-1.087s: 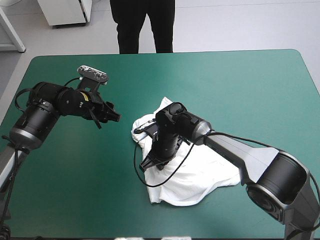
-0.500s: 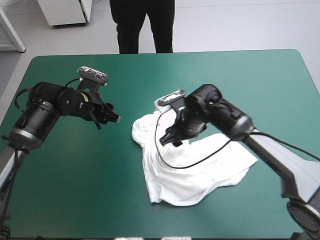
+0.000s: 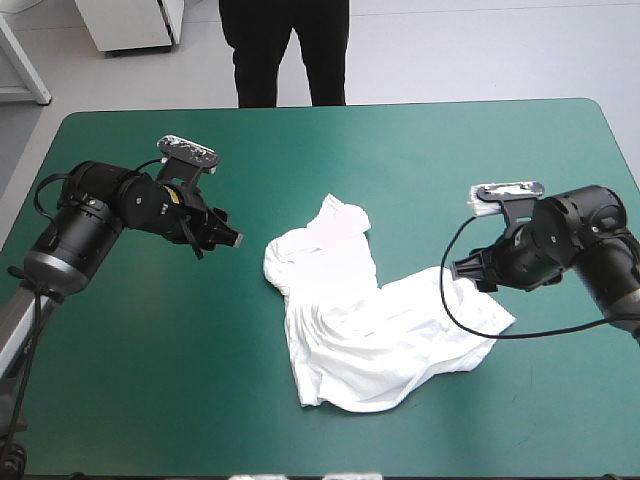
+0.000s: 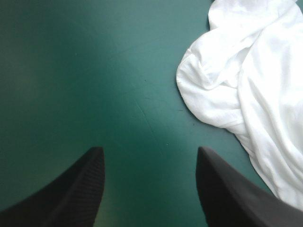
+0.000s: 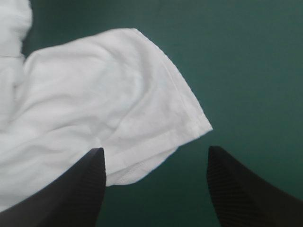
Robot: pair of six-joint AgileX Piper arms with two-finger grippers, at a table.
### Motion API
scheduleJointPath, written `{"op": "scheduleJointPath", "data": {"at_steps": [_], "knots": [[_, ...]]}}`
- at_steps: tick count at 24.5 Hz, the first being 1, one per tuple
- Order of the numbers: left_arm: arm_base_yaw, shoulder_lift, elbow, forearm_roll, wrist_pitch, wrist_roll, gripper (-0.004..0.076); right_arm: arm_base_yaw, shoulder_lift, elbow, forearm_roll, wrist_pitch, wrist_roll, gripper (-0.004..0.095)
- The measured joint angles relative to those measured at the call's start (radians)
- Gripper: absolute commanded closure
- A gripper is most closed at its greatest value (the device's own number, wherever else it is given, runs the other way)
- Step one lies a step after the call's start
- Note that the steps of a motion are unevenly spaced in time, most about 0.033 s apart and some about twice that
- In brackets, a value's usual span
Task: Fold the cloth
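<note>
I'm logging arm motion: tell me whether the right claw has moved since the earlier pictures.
Yes. The right claw swung from over the T-shirt toward the right edge of the table.

Right pincer point(image 3: 467, 271) withdrawn rightward off T-shirt point(image 3: 370, 330), sleeve point(image 3: 483, 314) spread out

Your table point(image 3: 480, 150): teal-green cover, rounded far corners, filling most of the high view. Beyond its far edge you have pale grey floor point(image 3: 450, 50). A white cabinet point(image 3: 125, 22) stands on it past the far left corner, with a slanted white frame point(image 3: 22, 62) left of that. Light is even, with a soft sheen on the cover.
</note>
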Motion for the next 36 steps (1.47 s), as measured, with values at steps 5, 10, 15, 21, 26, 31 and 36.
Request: {"op": "scheduleJointPath", "data": {"at_steps": [5,10,15,21,26,31,36], "knots": [[0.000,0.108,-0.052,-0.002,0.034,-0.009,0.0307,-0.073,-0.045,0.097,-0.017,0.000,-0.003,0.0346],[-0.009,0.311,-0.201,-0.014,0.047,-0.011,0.0307,-0.082,-0.073,0.125,-0.070,0.001,0.005,0.0395],[-0.059,0.471,-0.274,0.000,0.071,-0.012,0.0307,-0.082,-0.073,0.126,-0.078,0.001,0.012,0.0395],[-0.079,0.572,-0.275,-0.007,0.044,-0.015,0.0307,-0.082,-0.073,0.126,-0.078,0.001,0.015,0.0398],[-0.103,0.633,-0.280,-0.009,0.029,-0.015,0.0309,-0.082,-0.073,0.126,-0.080,0.001,0.016,0.0399],[-0.109,0.644,-0.291,-0.007,0.038,-0.014,0.0479,-0.082,-0.073,0.126,-0.082,0.001,0.016,0.0399],[-0.115,0.651,-0.297,-0.041,0.051,-0.015,0.0729,-0.082,-0.049,0.126,-0.076,0.001,0.023,0.0399]]}}
